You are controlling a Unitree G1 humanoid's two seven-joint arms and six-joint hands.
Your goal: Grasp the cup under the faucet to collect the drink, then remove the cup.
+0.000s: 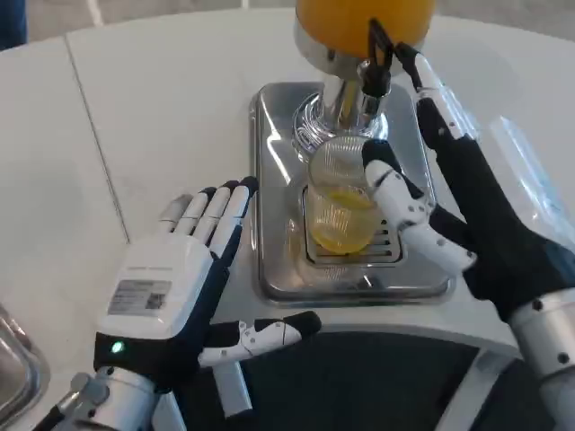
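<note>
Cup [341,211] rim partly hidden behind right hand [467,224] thumb; dispenser [364,22] top cropped.

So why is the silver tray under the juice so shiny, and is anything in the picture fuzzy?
In the head view, the polished silver metal drip tray mirrors the light, showing bright glare streaks along its rim. The ribbed clear plastic cup of orange juice stays fairly sharp. The right hand looks slightly soft at its raised fingertips, and the left hand casts a faint shadow on the white table.

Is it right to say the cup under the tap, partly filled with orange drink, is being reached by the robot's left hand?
No. The head view shows the right hand at the tap's black handle, above the cup; the left hand is held open above the table.
</note>
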